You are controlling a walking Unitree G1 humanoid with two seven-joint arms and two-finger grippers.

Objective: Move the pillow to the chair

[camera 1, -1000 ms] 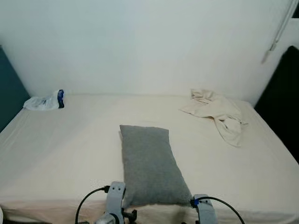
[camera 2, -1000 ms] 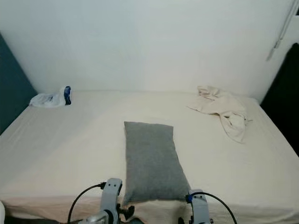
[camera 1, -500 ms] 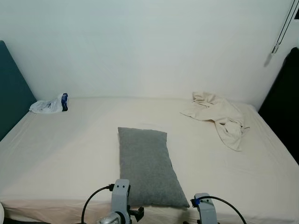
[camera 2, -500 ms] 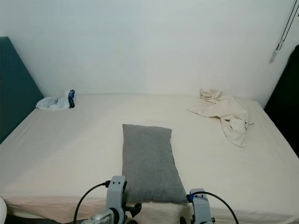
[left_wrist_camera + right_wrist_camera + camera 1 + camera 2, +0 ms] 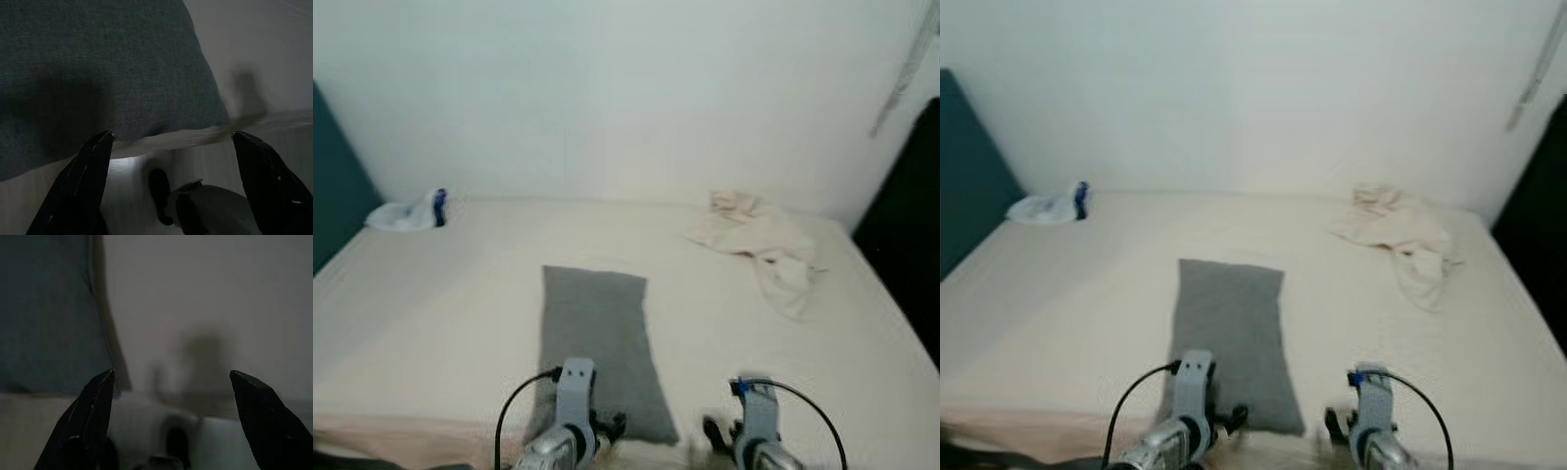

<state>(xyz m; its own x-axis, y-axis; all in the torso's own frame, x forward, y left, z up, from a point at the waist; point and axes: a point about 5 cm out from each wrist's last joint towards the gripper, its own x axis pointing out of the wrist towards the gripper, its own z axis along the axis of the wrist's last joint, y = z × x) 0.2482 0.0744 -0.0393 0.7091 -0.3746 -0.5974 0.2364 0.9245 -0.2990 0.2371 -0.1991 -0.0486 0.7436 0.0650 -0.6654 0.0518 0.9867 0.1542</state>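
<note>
Lying on the bed [image 5: 431,323], pillow [image 5: 596,343] fronts parted left tool [image 5: 171,161].

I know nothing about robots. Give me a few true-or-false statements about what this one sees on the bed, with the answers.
1. The grey pillow lies flat on the bed. True.
2. The left gripper is clamped on the pillow. False: its fingers are spread open at the pillow's near edge, holding nothing.
3. A crumpled beige cloth lies at the bed's far right. True.
4. The right gripper is shut. False: it is open, just right of the pillow.
5. A plastic bag sits on top of the pillow. False: it lies at the bed's far left corner.
</note>
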